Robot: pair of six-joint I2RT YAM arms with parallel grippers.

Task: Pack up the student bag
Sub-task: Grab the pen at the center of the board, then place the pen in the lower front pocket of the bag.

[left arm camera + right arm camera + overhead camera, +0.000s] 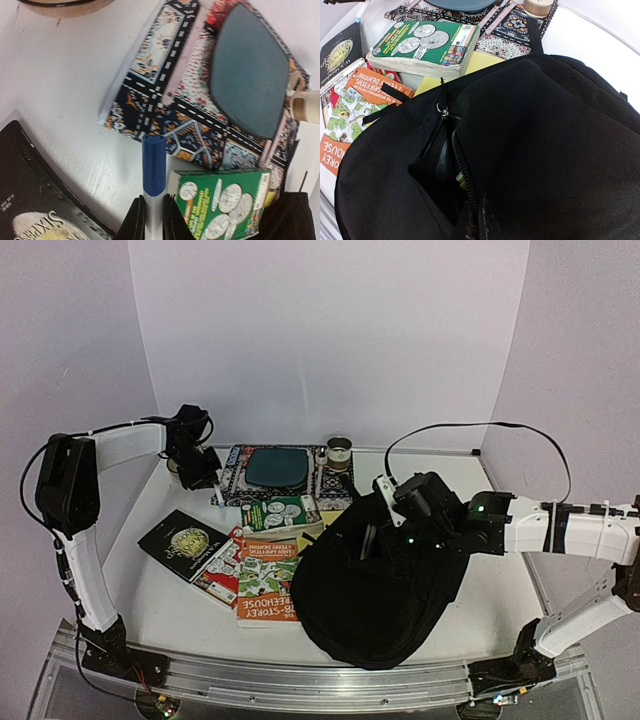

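The student bag (380,590), large, black and soft, lies at the front right of the table. Its zipped pocket (442,165) gapes open, with something pale showing inside. My right gripper (477,227) is shut on the bag's fabric at the zipper edge of that opening; from above it sits at the bag's upper rim (388,512). My left gripper (153,220) is shut on a white marker with a blue cap (153,167). It holds the marker over the table by the corner of the patterned mat (205,478).
A patterned mat with a teal pad (275,468) lies at the back. A green book (280,512), an orange book (265,575) and a black book (185,540) lie left of the bag. A small cup (339,452) stands behind; a bowl (65,5) is near the left gripper.
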